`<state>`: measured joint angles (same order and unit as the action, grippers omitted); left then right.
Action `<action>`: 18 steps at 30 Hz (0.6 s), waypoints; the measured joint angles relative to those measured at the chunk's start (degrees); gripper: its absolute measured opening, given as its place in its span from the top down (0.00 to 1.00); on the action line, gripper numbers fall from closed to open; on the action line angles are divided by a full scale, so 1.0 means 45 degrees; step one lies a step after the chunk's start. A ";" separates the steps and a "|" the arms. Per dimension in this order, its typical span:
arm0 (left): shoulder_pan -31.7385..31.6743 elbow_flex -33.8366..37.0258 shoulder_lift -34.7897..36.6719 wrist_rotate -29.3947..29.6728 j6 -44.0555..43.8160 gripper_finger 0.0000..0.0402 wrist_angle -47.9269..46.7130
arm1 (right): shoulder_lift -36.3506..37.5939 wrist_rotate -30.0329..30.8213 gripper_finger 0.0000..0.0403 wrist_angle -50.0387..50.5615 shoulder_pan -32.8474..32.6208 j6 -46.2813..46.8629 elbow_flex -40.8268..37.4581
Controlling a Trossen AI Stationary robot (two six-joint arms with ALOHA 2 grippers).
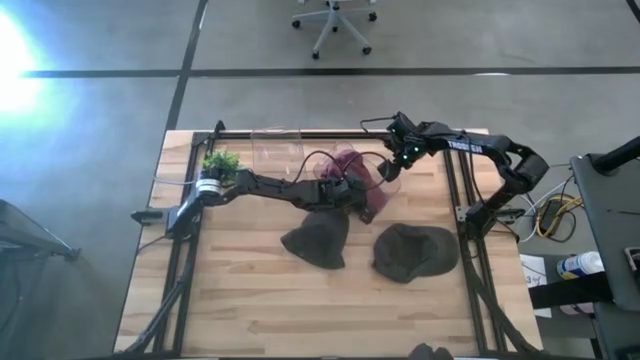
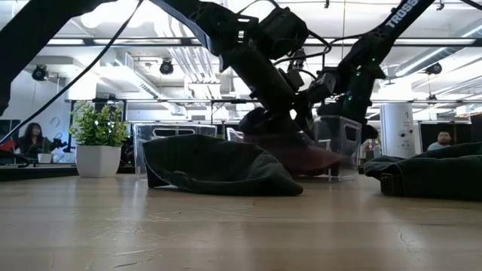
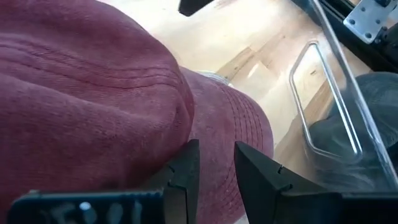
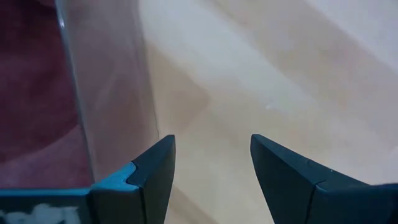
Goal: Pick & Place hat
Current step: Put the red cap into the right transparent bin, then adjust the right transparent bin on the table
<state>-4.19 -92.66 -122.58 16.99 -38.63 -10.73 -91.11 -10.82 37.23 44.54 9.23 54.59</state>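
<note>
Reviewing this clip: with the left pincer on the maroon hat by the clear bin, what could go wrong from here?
1. The left pincer could pinch only a fold of the maroon hat; it might slip when lifted.
2. The right pincer stands open at the wall of the clear bin and could nudge it.
3. The left arm hangs over a dark hat, which might get dragged.
</note>
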 joint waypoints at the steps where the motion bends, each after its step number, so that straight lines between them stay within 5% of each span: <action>1: 0.0000 0.0000 0.0009 -0.0009 0.0005 0.76 -0.0112 | 0.0109 -0.0051 0.49 -0.0035 -0.0043 0.0077 -0.0122; 11: 0.0002 -0.0602 0.0039 -0.1498 0.0554 0.76 -0.1249 | 0.2354 -0.0350 0.49 -0.0001 -0.0482 0.0983 -0.1492; 18: 0.0384 -0.2624 0.1042 0.2775 0.1283 0.76 -0.3613 | 0.4661 0.1046 0.49 -0.0242 -0.0615 0.1516 -0.2356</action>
<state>-2.46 -104.47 -117.90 29.48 -32.86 -26.99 -70.13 -6.12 36.14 41.78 16.05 43.99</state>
